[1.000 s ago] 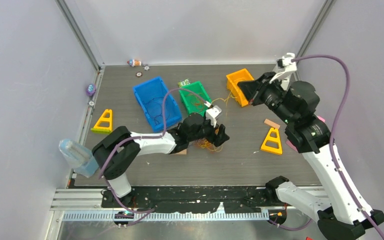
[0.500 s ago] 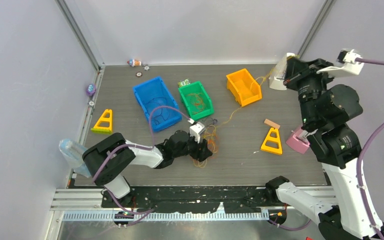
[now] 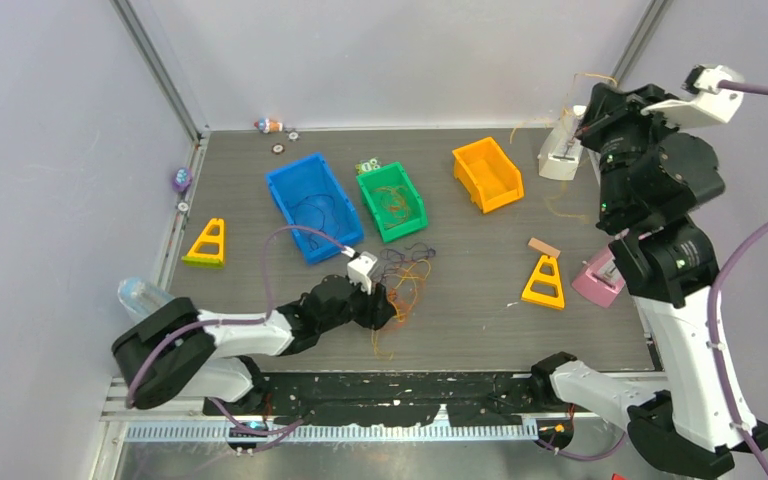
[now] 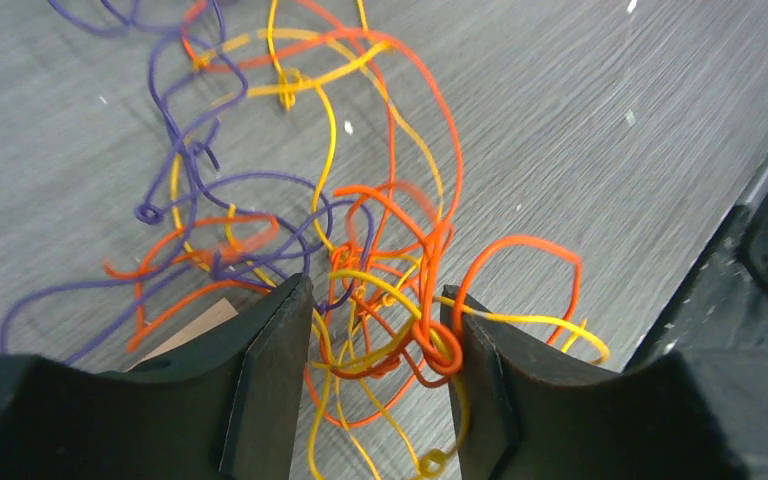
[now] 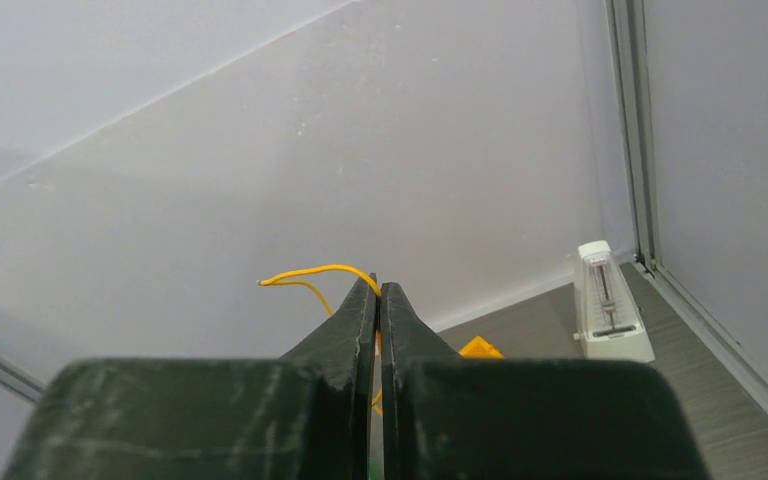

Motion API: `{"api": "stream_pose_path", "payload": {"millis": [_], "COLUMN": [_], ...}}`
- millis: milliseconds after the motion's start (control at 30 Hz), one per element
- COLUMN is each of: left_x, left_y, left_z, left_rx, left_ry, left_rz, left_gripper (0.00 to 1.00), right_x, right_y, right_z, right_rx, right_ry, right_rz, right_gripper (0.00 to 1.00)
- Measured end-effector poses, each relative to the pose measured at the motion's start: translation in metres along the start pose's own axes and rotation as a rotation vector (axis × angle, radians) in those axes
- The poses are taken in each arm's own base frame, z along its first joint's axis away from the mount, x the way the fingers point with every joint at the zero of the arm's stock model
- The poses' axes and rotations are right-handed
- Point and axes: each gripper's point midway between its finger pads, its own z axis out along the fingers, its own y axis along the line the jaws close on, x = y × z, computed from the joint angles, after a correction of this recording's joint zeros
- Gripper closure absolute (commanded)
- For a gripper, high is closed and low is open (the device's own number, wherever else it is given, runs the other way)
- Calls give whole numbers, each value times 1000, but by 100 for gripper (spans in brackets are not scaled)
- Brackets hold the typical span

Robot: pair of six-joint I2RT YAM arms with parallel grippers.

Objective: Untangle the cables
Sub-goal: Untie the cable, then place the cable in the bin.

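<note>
The cables (image 3: 406,277) lie as a loose tangle of orange, yellow and purple strands on the table's middle front. In the left wrist view the cables (image 4: 360,215) spread over the grey surface. My left gripper (image 3: 384,306) is low at the tangle's near edge. Its jaws (image 4: 375,335) stand open, with orange and yellow loops lying between them. My right gripper (image 3: 587,126) is raised high at the back right. It is shut (image 5: 378,300) on a yellow cable (image 5: 312,271) whose end curls above the fingertips. The thin yellow strand (image 3: 592,77) shows faintly there.
A blue bin (image 3: 282,192), a green bin (image 3: 417,203) and an orange bin (image 3: 487,173), the first two holding cables, stand at the back. Yellow triangle stands (image 3: 207,243) (image 3: 543,282), a wooden block (image 3: 543,247), a white metronome (image 3: 560,155), a pink metronome (image 3: 597,280) and a clear bottle (image 3: 145,298) stand around.
My right arm swung up and right from the orange bin, drawing the yellow cable out of the tangle. My left gripper drew back toward the near edge, and the tangle spread out.
</note>
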Motion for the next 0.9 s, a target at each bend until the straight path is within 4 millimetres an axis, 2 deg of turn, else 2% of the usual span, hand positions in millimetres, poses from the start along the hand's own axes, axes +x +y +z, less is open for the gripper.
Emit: {"api": "stream_pose_path", "payload": {"millis": [167,267,333,433,567,667,900], "left_x": [-35,-53,-62,-66,-72,-84,-107], "left_y": [-9,-13,-12,-4,8,14,35], "left_z": [-21,-31,-37,-45,-55,-66,-94], "left_rx": [4,-2,-16,-65,-149,-197,-287], "left_ry": [-86,-118,-136,-139,-123,-136,-165], "left_rz": [19,46,64,84,101,89,11], "left_gripper": [48,45,39,26,15,9,5], "right_x": [37,66,91,109,123,129,137], "right_y": [-9,-13,-16,-16,-11,-4,0], "right_z": [22,39,50,65,83,102,140], "right_rx": [54,73,80,75,42,18,10], "right_ry": [60,106,153,184,200,209,207], "right_rz": [-51,-77,-98,-100,-87,-81,-92], "right_gripper": [95,95,95,95,95,95,95]}}
